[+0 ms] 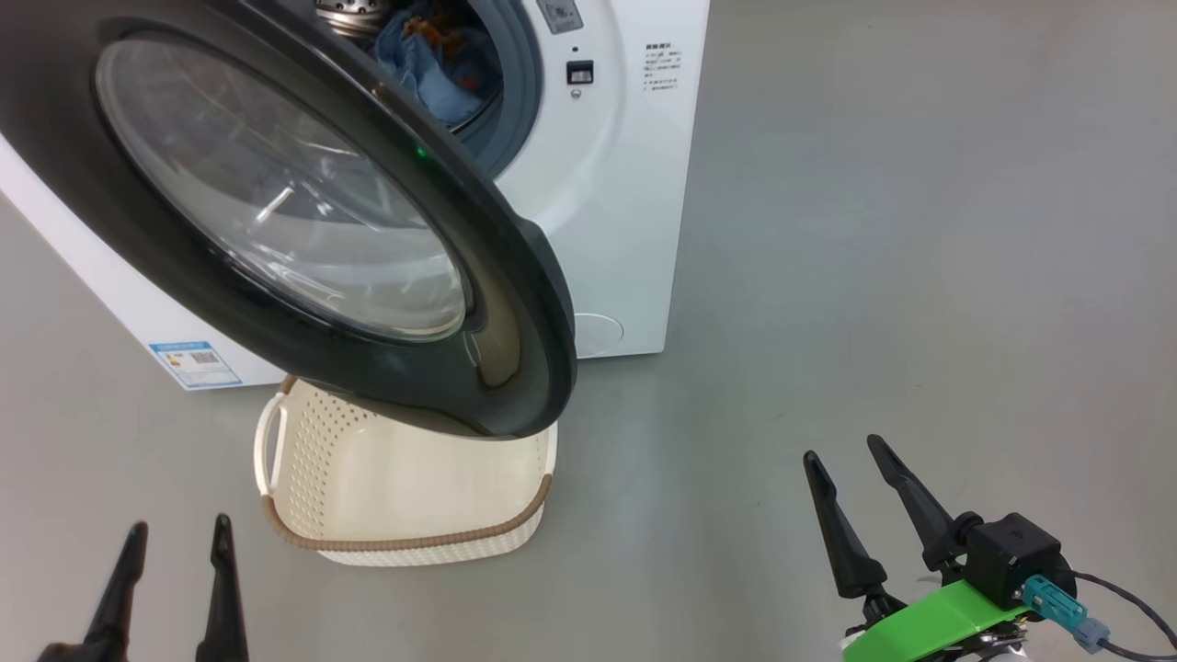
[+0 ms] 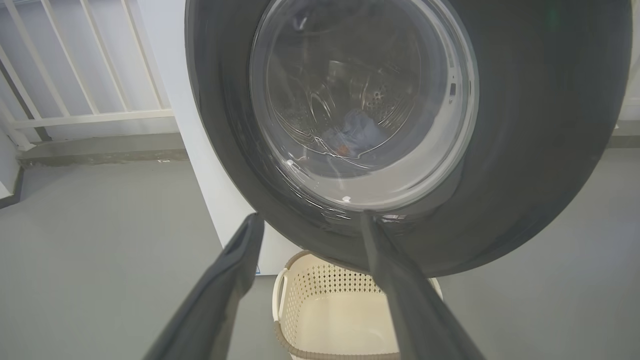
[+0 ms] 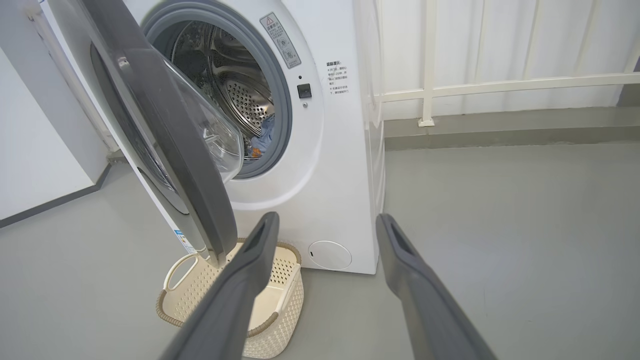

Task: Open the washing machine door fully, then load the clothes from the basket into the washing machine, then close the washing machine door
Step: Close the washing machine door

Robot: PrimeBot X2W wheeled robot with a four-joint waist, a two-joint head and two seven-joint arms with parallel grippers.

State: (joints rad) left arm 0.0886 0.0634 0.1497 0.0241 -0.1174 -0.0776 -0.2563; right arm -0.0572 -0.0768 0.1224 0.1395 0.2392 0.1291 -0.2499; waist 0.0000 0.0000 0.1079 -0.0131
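The washing machine door [image 1: 303, 221], ajar above the empty basket [image 1: 405, 544], faces the left gripper [image 1: 179, 524], the nearer one; the right gripper [image 1: 841, 448] stands well apart. Both pairs of fingers are spread, holding nothing. The clothes [image 1: 432, 69] lie inside the washing machine [image 1: 625, 202]; closing likely remains.

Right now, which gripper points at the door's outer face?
The left gripper: it aims squarely at the door, while the right gripper aims past the door's edge at the washing machine.
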